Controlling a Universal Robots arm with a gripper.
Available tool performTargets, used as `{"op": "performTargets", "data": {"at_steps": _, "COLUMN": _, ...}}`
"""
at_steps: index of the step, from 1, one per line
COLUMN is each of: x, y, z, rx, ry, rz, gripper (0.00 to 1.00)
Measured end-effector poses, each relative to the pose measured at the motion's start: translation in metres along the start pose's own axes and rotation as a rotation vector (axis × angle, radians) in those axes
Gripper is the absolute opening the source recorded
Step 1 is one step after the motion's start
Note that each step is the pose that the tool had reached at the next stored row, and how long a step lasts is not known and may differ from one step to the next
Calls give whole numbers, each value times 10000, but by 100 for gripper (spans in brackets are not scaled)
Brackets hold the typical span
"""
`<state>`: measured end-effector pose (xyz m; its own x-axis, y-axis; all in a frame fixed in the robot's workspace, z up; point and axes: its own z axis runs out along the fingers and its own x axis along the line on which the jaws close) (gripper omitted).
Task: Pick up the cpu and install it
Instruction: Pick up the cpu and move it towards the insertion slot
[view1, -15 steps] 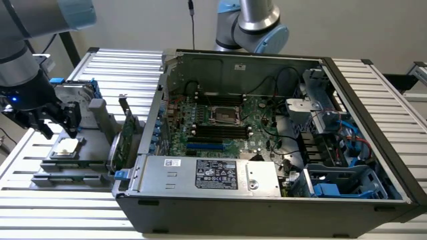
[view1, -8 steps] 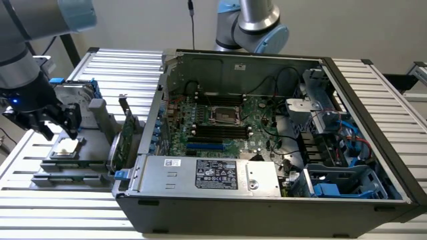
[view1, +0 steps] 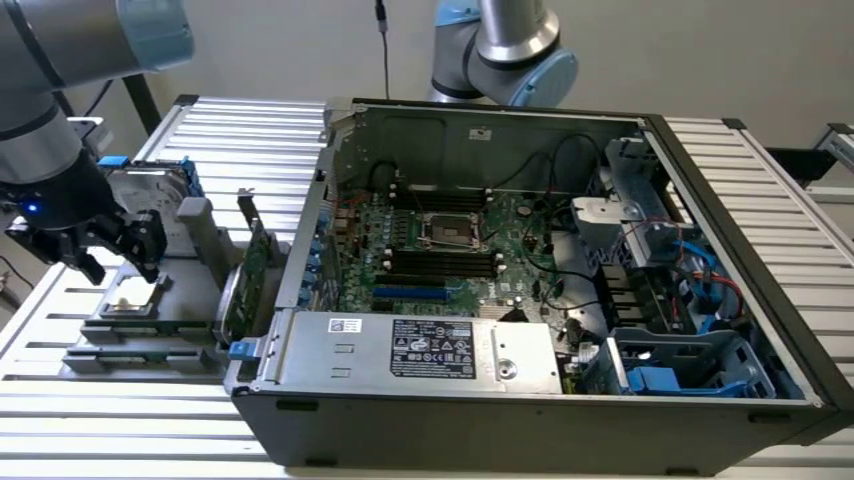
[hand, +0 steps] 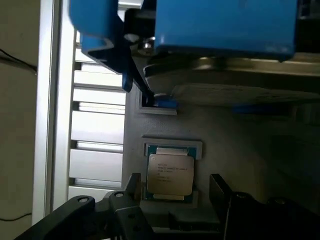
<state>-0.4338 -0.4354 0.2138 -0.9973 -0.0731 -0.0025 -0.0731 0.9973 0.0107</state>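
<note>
The cpu (hand: 170, 173) is a small square chip with a dull silver top, lying flat in a recess of the grey holder (view1: 160, 315) at the exterior view's left. There the cpu (view1: 130, 303) sits just below my gripper (view1: 118, 266). My gripper (hand: 175, 192) hangs right above the chip, open, one black finger (hand: 131, 187) on each side of it and not touching it. The computer case (view1: 534, 250) lies open with its motherboard up, and the bare cpu socket (view1: 450, 229) sits near the board's middle.
A silver hard drive in blue brackets (view1: 150, 185) stands just behind the gripper. A long green expansion card (view1: 244, 280) stands upright between the holder and the case. A second robot arm (view1: 501, 50) rises behind the case. Slatted metal table (view1: 120, 440) lies all around.
</note>
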Motion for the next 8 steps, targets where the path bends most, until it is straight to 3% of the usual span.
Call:
{"op": "performTargets", "data": {"at_steps": 1, "x": 1, "y": -4, "z": 8, "rx": -1, "ry": 1, "rz": 1, "gripper": 67}}
{"op": "performTargets", "data": {"at_steps": 8, "x": 3, "y": -25, "z": 99, "rx": -14, "ry": 0, "rz": 44, "gripper": 67}}
